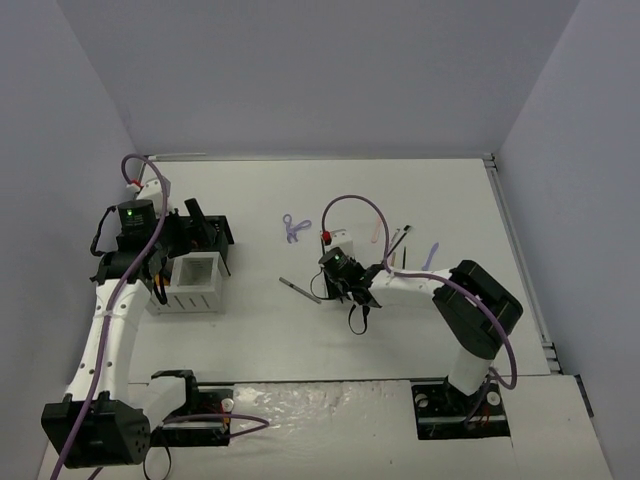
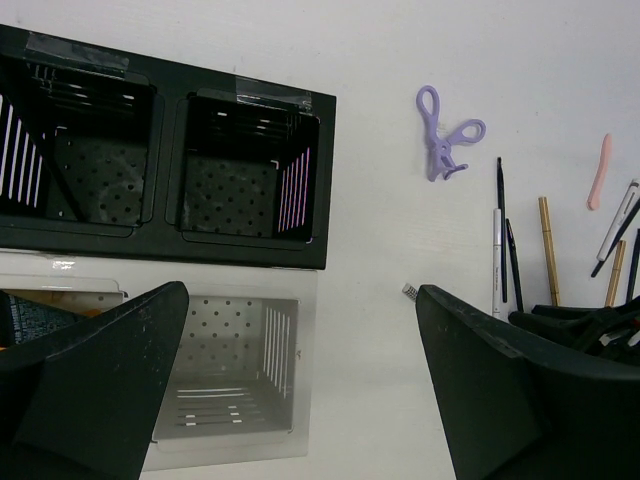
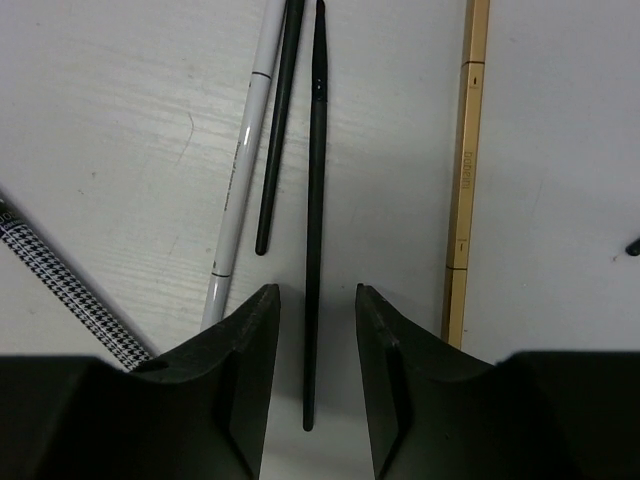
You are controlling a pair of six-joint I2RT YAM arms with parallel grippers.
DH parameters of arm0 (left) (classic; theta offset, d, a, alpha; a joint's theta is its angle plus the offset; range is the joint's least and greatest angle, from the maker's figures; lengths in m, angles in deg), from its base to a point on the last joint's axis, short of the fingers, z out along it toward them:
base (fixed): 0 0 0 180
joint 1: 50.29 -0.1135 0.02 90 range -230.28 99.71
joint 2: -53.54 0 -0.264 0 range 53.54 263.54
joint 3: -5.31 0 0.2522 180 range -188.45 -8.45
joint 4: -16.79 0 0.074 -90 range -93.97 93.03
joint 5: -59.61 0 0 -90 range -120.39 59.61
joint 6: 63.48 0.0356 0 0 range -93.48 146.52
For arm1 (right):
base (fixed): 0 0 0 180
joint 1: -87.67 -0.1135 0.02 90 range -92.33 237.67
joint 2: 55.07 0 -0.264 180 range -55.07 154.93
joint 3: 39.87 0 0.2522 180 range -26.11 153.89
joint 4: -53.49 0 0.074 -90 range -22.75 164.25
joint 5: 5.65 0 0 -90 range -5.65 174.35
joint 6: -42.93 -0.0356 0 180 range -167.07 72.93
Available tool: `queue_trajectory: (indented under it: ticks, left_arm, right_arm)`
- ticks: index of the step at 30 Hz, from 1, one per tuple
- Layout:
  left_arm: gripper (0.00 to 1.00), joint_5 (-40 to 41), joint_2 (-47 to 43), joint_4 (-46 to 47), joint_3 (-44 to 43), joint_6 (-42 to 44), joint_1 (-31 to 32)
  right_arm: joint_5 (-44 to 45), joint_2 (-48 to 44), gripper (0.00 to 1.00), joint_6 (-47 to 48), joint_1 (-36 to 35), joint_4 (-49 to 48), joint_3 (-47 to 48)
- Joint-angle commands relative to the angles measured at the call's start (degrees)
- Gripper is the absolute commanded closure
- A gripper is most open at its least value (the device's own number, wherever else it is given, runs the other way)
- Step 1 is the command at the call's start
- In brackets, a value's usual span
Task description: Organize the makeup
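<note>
A thin black pencil (image 3: 314, 200) lies on the white table, its near end between the fingers of my right gripper (image 3: 316, 290). Those jaws stand narrowly apart, with a gap on each side of the pencil. A white pencil (image 3: 240, 170), a shorter black one (image 3: 278, 120) and a tan stick (image 3: 465, 150) lie alongside. In the top view the right gripper (image 1: 345, 288) is low over this cluster. My left gripper (image 2: 302, 292) hangs wide open and empty above the organizer (image 2: 170, 245). The purple scissor-like tool (image 1: 293, 228) lies alone further back.
A houndstooth stick (image 1: 300, 288) lies just left of the right gripper. A pink tool (image 1: 376, 228) and a lilac tool (image 1: 431, 255) lie to the right of the pencils. The organizer's white compartment (image 2: 300, 380) sits under the left jaws. Something orange (image 2: 95, 310) shows in the compartment beside it.
</note>
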Motion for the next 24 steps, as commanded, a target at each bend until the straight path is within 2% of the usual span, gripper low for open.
queue_trajectory:
  ticks: [1,10,15,24]
  left_arm:
    - [0.03,-1.37,-1.13,2.84,-3.19,0.33,0.02]
    - [0.03,-3.41,-1.39,3.69,-2.9,-2.7,0.5]
    - [0.03,-2.95,-1.13,2.97,-4.25,-5.45,5.52]
    - [0.03,-1.7,-0.61,9.54,-5.84,-15.83,18.69]
  right_arm:
    - [0.06,1.66,0.7,-1.83,1.44,-1.42,1.86]
    - [0.37,3.51,0.98,-2.19,1.94,-1.33,1.63]
    - [1.34,-1.72,1.0,-0.73,1.93,-1.28,0.82]
    - [-4.48,-21.05,1.0,4.99,-1.38,-9.42,-4.79]
